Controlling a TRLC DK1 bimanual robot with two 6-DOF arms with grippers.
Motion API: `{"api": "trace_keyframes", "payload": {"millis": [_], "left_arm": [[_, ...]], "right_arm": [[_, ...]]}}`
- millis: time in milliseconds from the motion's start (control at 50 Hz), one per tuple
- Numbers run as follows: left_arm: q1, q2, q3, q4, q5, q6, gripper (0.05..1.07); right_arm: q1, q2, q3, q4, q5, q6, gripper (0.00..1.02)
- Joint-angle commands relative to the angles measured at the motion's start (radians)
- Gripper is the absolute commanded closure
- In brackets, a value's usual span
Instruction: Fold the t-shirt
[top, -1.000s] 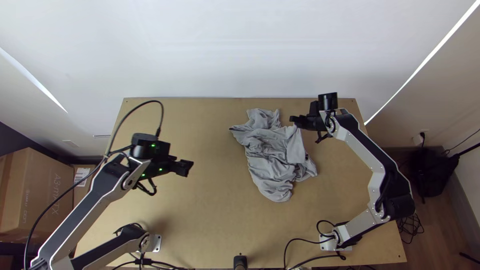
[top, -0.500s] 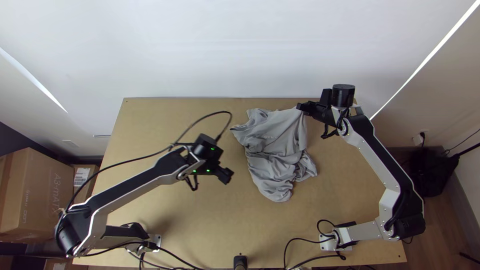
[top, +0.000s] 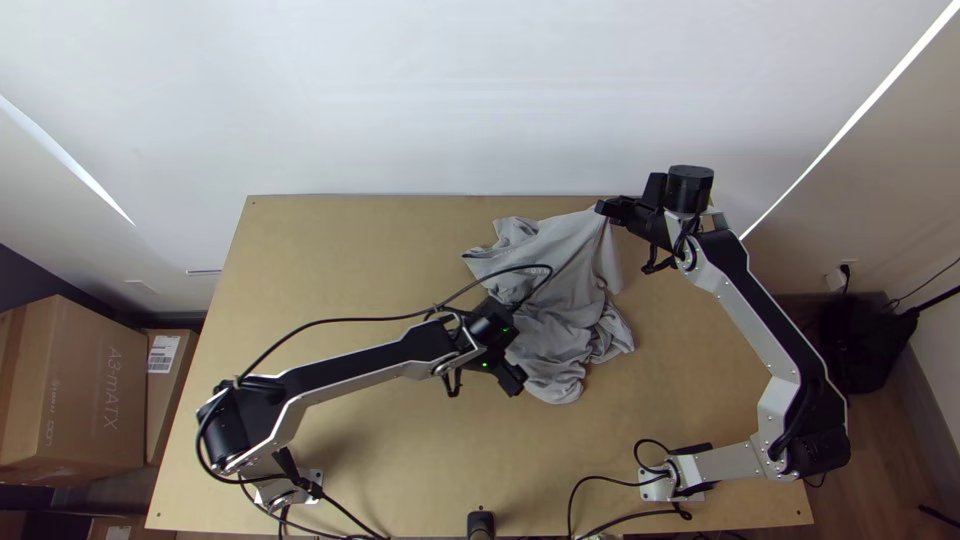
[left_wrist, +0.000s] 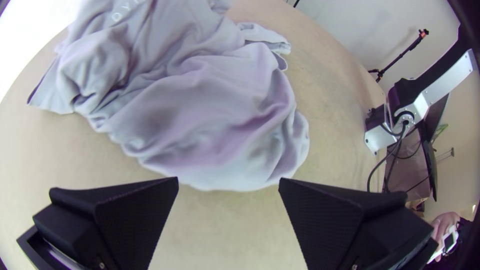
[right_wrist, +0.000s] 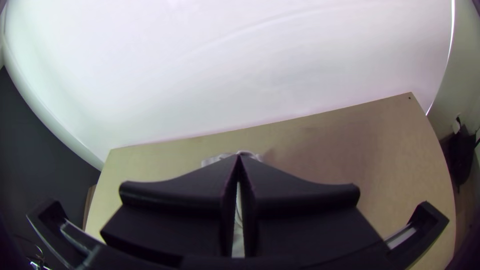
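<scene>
Left claw (top: 512, 381) swung nearer one rumpled t-shirt (top: 573, 318), two jaws apart, one right claw (top: 602, 209) clamped on its raised part

A pale wall (top: 470, 90) stands beyond the right gripper (top: 603, 209), behind the wooden surface (top: 350, 230). A bright strip of light (top: 850, 121) and brown floor (top: 885, 440) lie to that gripper's right. Cardboard boxes (top: 90, 390) sit well left of the left gripper (top: 516, 380).

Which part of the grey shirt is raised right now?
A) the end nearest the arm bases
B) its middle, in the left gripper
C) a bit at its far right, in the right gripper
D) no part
C: the right gripper is shut on the shirt, which slopes up to it.
</scene>
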Motion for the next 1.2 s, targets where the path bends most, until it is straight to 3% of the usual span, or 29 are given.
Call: {"api": "trace_keyframes", "payload": {"millis": [0, 120, 240, 320, 400, 580, 940, 1180], "left_arm": [[-0.02, 0.076, 0.054, 0.031, 0.006, -0.02, 0.11], [-0.025, 0.14, 0.095, 0.048, 0.006, -0.02, 0.14], [-0.028, 0.169, 0.097, 0.091, 0.006, -0.02, 0.52], [-0.031, 0.177, 0.086, 0.106, 0.003, -0.013, 0.7], [-0.025, 0.163, 0.054, 0.152, -0.011, -0.011, 1.05], [0.078, 0.051, 0.006, 0.134, -0.014, -0.017, 1.05], [0.387, -0.306, -0.023, -0.043, 0.005, 0.016, 1.05], [0.477, -0.512, -0.029, -0.112, 0.02, 0.016, 1.05]], "right_arm": [[-0.006, 0.009, -0.007, 0.028, 0.015, 0.02, 1.0], [-0.013, -0.003, -0.016, 0.028, 0.017, 0.02, 1.0], [-0.034, -0.023, -0.031, 0.029, 0.017, 0.02, 1.0], [-0.048, -0.034, -0.038, 0.029, 0.017, 0.02, 1.0], [-0.063, -0.046, -0.042, 0.029, 0.017, 0.02, 1.0], [-0.088, -0.078, -0.062, 0.029, 0.017, 0.02, 1.0], [-0.115, -0.175, -0.09, 0.015, 0.017, 0.02, 1.0], [-0.092, -0.328, -0.08, 0.006, 0.017, 0.016, 1.0]]}}
